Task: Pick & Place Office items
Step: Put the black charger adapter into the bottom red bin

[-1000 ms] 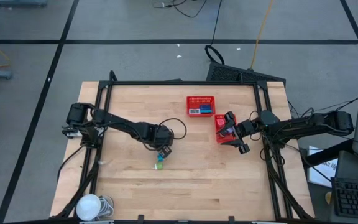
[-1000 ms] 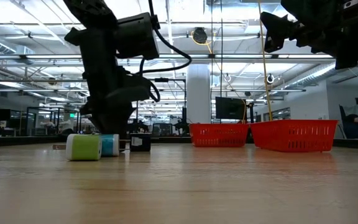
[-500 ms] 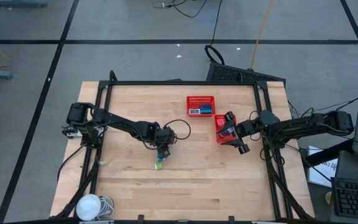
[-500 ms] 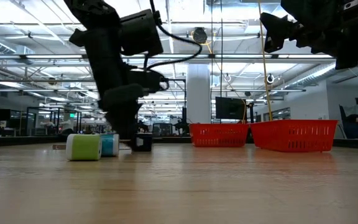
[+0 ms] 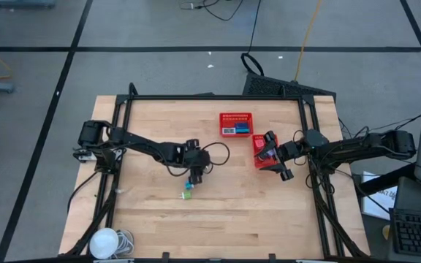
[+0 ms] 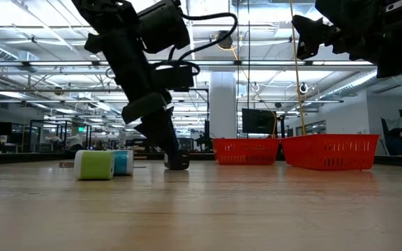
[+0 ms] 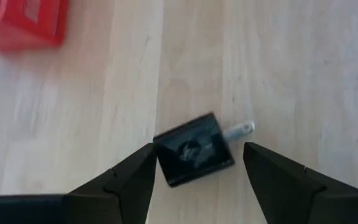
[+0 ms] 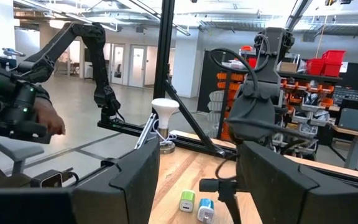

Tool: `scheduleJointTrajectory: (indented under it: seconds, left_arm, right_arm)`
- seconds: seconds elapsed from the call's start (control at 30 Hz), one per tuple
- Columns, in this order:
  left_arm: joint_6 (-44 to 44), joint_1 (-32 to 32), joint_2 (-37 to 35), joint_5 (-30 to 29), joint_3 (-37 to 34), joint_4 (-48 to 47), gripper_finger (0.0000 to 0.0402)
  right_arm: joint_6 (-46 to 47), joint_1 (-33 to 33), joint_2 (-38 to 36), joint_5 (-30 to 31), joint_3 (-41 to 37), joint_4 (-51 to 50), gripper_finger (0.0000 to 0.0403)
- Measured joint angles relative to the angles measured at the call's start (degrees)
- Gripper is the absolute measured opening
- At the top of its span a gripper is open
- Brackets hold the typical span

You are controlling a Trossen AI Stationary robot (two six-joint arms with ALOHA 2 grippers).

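Pale wooden tabletop (image 5: 152, 212) carries a small black plug-like block (image 7: 193, 149) lying between the left gripper's (image 7: 194, 165) spread fingers, unclamped. Above a red mesh basket (image 5: 262, 152), the right gripper (image 8: 197, 180) hovers, fingers apart.

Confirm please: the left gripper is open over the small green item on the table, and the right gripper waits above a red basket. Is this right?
Not quite. The left wrist view shows the open left gripper over the black item, not the green item. The right gripper does wait above a red basket.
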Motion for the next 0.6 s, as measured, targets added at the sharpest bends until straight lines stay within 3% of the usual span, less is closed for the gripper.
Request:
scheduleJointTrajectory:
  seconds: [0.37, 0.6]
  left_arm:
    - [10.44, 0.01, 0.92, 0.47, 0.02, 11.29, 0.0246]
    - [11.79, 1.76, 5.84, 9.63, 0.04, 12.04, 0.0246]
  right_arm:
    - [-0.03, 0.02, 0.0, -0.02, 0.0, 0.02, 0.0212]
    - [-0.01, 0.02, 0.02, -0.02, -0.02, -0.43, 0.0212]
